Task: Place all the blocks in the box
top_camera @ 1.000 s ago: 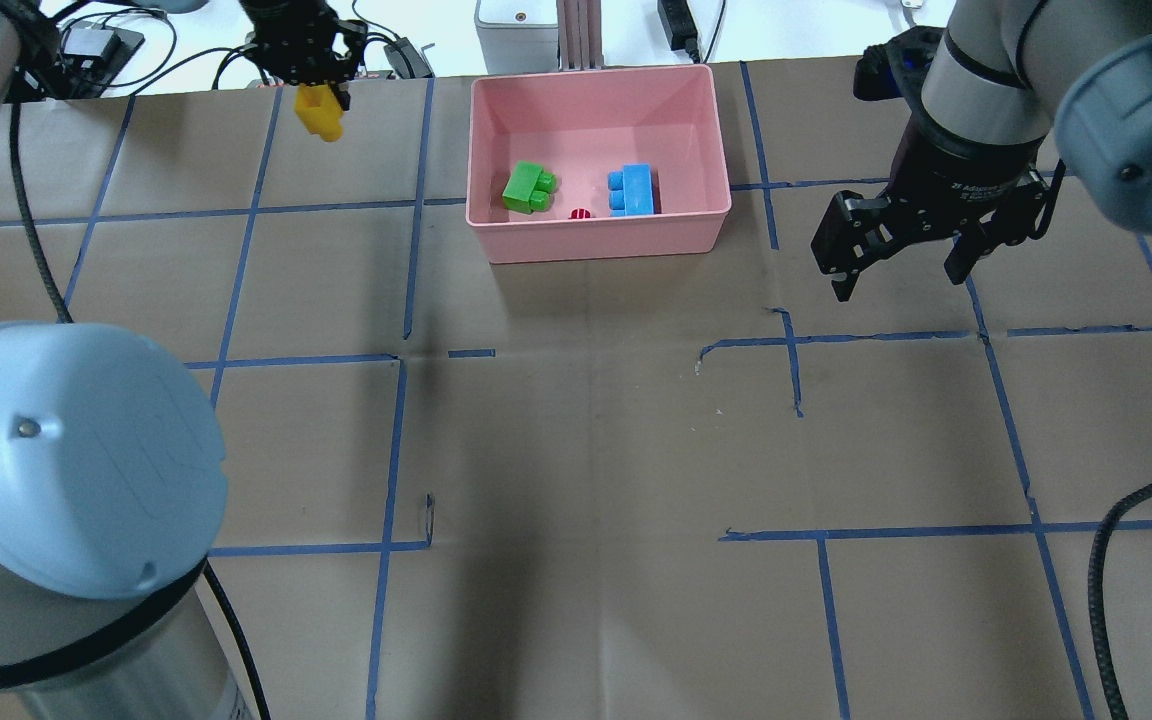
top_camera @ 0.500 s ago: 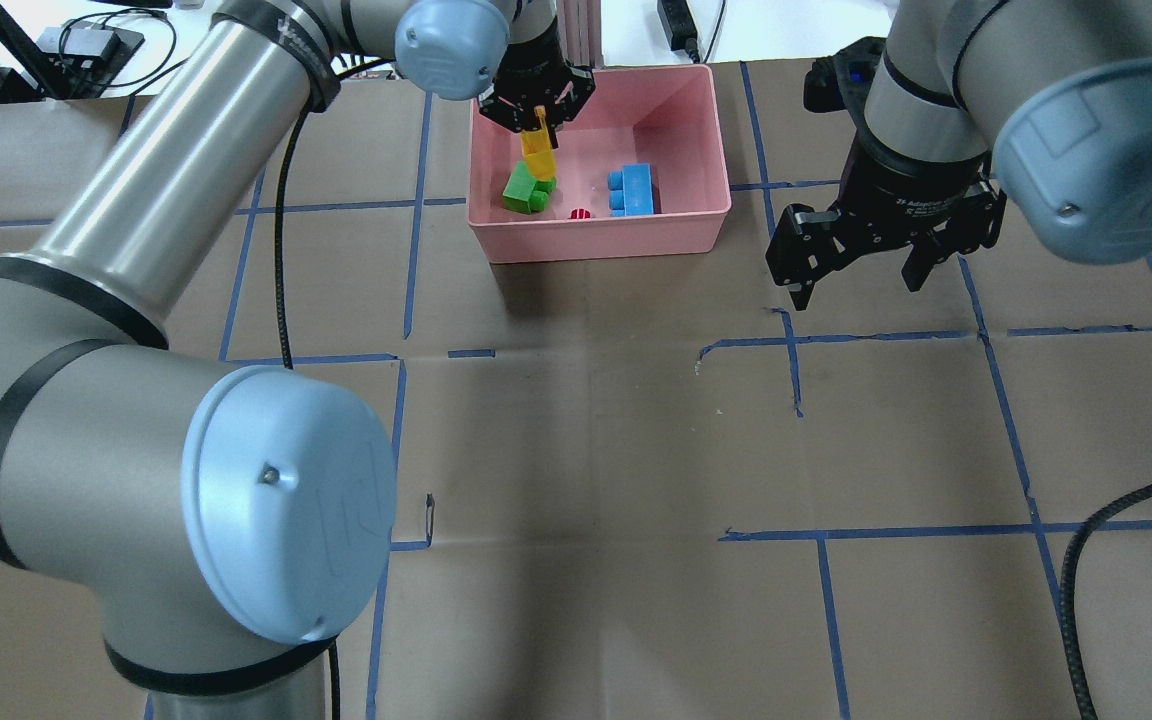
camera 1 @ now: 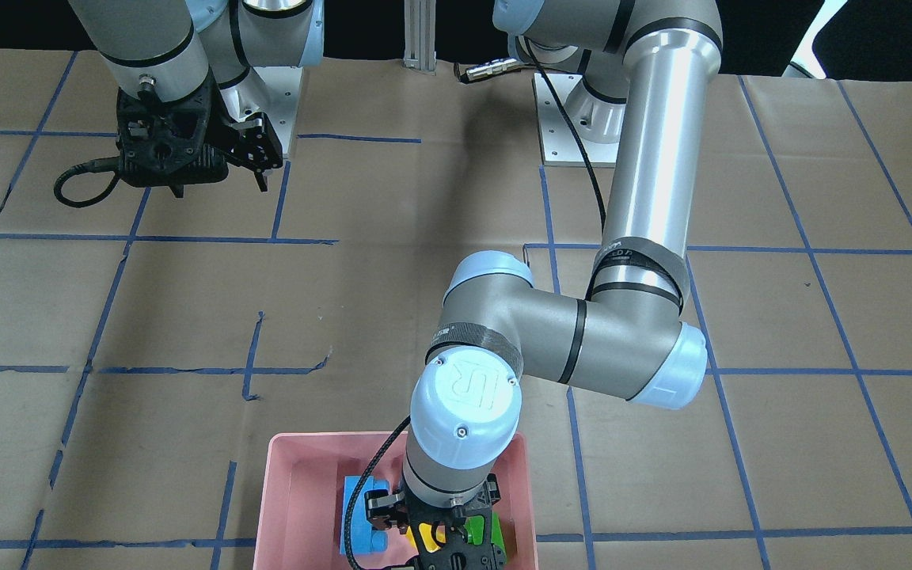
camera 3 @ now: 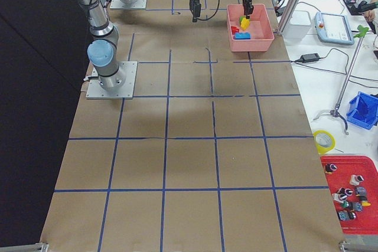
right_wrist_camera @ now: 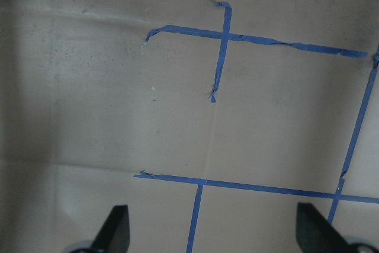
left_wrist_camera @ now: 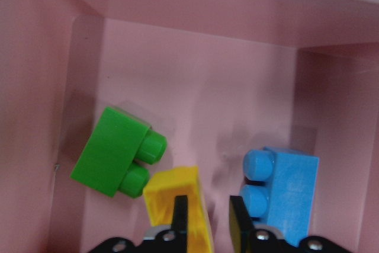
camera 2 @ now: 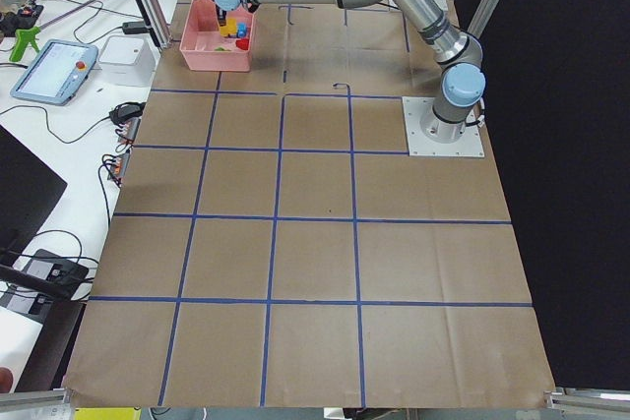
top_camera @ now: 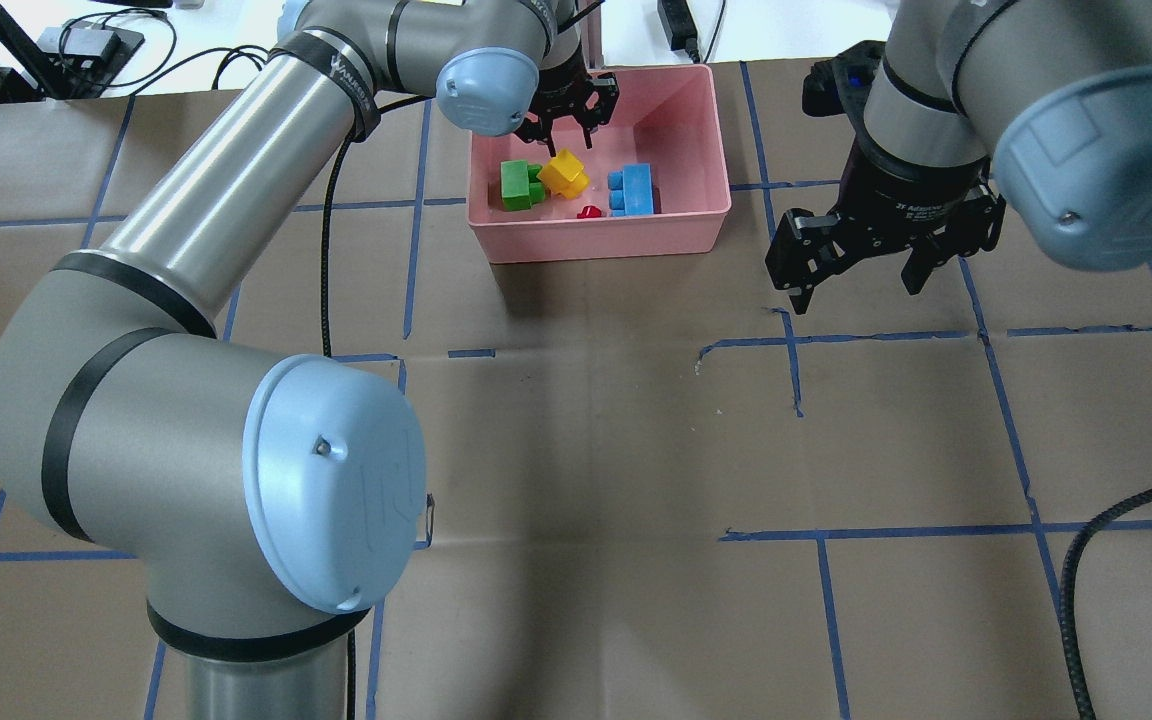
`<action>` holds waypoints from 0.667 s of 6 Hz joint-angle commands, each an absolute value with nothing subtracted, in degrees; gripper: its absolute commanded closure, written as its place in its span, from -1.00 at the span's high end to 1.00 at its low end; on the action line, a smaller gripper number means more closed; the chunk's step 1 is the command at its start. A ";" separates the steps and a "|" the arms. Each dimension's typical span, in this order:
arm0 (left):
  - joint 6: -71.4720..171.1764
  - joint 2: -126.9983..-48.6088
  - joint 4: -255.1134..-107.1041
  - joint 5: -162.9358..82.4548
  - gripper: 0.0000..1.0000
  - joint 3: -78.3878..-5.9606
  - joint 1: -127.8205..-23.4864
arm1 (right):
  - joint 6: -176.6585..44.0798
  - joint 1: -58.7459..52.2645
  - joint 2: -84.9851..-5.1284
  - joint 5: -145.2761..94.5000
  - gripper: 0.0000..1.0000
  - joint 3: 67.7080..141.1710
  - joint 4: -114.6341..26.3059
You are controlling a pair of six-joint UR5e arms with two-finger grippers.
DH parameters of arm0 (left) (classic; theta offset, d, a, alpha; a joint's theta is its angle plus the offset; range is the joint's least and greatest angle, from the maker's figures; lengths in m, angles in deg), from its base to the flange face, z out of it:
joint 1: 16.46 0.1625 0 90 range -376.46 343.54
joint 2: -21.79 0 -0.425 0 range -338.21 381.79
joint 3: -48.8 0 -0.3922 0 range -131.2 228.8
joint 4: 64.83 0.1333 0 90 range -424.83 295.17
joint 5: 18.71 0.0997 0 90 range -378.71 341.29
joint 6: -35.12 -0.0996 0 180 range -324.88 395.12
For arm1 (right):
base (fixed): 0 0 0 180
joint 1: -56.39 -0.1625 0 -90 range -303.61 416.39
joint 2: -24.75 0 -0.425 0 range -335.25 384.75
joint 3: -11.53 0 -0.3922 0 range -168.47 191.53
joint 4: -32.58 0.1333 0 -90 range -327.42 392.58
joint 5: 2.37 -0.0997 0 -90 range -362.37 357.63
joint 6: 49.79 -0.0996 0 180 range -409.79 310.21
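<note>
Box [top_camera: 696, 215]: pink tray, upper centre of overhead view, on brown-paper table [top_camera: 586, 450].
Contents, L to R in that view: green block [top_camera: 514, 185]; yellow block [top_camera: 564, 175], tilted, just beside green; red block [top_camera: 590, 212], nearest the front wall; lt-blue block [top_camera: 636, 190].
Left gripper [top_camera: 566, 140]: above box, over yellow; fingers parted, nothing pinched.
Right gripper [top_camera: 856, 290]: right of box, over bare paper w/ blue tape lines [top_camera: 796, 370]; fingers spread wide, empty.

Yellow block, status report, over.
Left gripper open over box. Right gripper open, off to side. Yellow block lying in box beside green block. Blue block close alongside.
</note>
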State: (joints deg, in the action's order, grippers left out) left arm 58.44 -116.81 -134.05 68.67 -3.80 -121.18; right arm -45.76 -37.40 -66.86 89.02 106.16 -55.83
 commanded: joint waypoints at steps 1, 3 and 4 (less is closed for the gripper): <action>57.63 -112.19 -136.53 68.66 0.99 -3.85 -120.00 | -45.40 -37.13 -67.09 89.04 1.00 106.10 -55.84; 44.34 -103.15 -149.31 68.74 0.99 -5.51 -114.05 | -45.39 -36.95 -67.18 89.04 1.00 106.02 -55.84; 36.43 -98.58 -153.73 68.74 0.99 -7.52 -109.75 | -45.39 -36.95 -67.18 89.04 1.00 105.93 -55.92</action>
